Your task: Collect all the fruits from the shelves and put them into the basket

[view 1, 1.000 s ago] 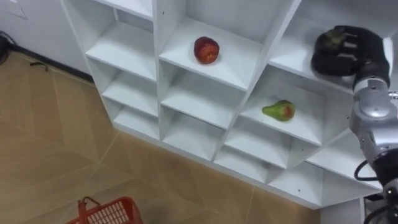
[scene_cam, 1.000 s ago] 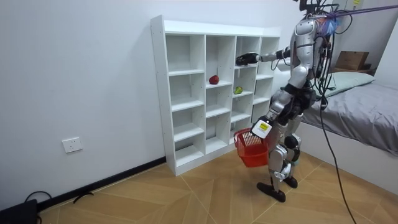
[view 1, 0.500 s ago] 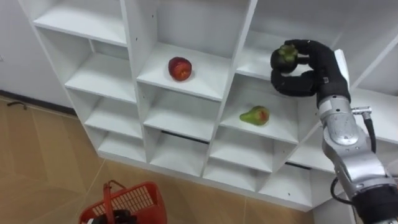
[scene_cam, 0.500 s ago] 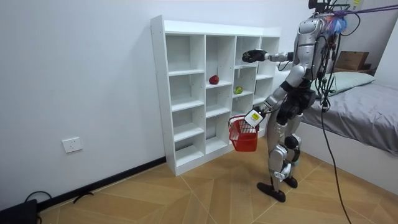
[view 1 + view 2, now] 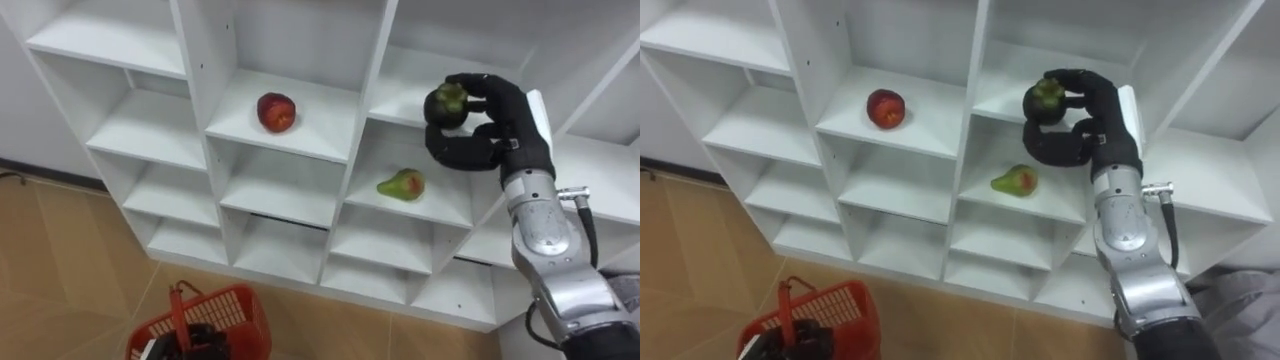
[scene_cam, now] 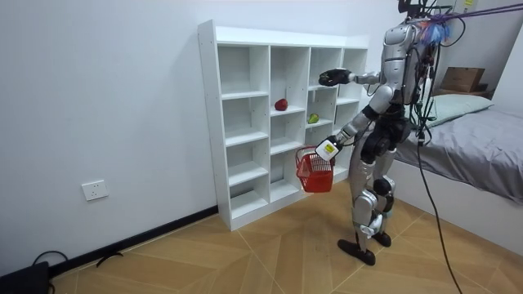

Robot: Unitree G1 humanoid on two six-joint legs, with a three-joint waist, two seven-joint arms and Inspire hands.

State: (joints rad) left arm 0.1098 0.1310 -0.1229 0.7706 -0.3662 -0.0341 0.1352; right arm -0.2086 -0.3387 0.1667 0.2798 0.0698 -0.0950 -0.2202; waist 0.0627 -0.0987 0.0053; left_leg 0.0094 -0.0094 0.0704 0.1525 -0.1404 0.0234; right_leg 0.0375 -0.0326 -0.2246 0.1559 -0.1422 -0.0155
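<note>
Dark green fruit (image 5: 447, 103) is clamped in the right hand (image 5: 492, 140), fingers and thumb curled round it, with the arm stretched out before an upper compartment of the white closet (image 5: 195, 60). A red apple (image 5: 276, 111) and a green pear (image 5: 401, 184) lie on shelves, the pear lower and further right. The red basket (image 5: 232, 312) hangs at the left hand (image 6: 326, 153), higher and nearer the closet than a second ago.

wall (image 6: 106, 98): white, left half of room view | socket (image 6: 95, 190): white, low on wall, left | baseboard (image 6: 139, 242): dark, along wall foot | floor (image 6: 245, 261): wood parquet, bottom | bed (image 6: 482, 155): grey cover, right edge | box (image 6: 462, 79): cardboard, upper right, above bed | dark object (image 6: 20, 276): bottom left corner, on floor
</note>
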